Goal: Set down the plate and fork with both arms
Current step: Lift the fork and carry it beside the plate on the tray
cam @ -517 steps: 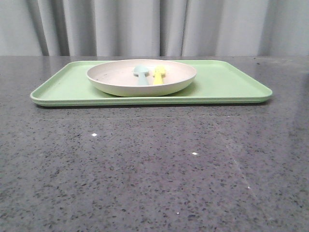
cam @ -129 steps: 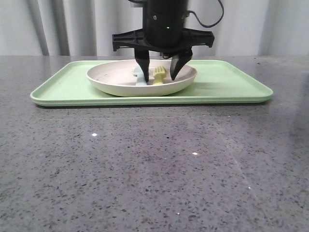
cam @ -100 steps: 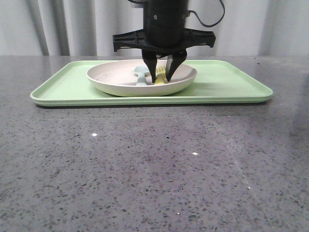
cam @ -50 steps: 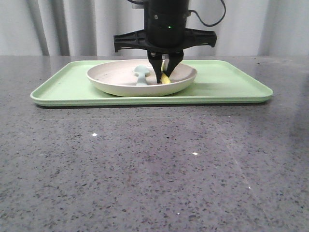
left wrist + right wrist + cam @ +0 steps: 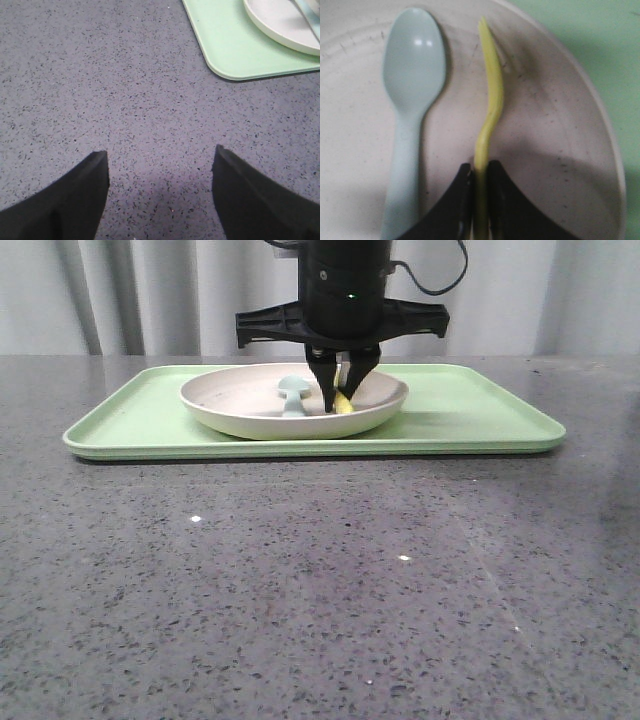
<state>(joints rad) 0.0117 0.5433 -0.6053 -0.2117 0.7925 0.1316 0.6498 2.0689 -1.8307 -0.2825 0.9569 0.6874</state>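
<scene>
Fingers of the right gripper (image 5: 480,187) are pressed together on the handle of the fork (image 5: 489,107), which stands on its edge between them, tines pointing toward the top of the right wrist frame. In the front view the same gripper (image 5: 341,398) reaches down from the upper middle of the frame into the plate (image 5: 240,405), with a bit of yellow fork (image 5: 345,404) showing between the fingertips. Just beside the fork, not touching it, lies a pale blue spoon (image 5: 410,100), bowl up, flat on the plate (image 5: 560,150). The plate sits on a light green tray (image 5: 470,410) across the middle of the frame, on a dark speckled table (image 5: 320,590).

The left gripper (image 5: 160,165) has its fingers spread wide apart with nothing between them, over bare table (image 5: 100,85); a corner of the tray (image 5: 225,45) and the plate's rim (image 5: 275,30) show at the upper right of that frame.
</scene>
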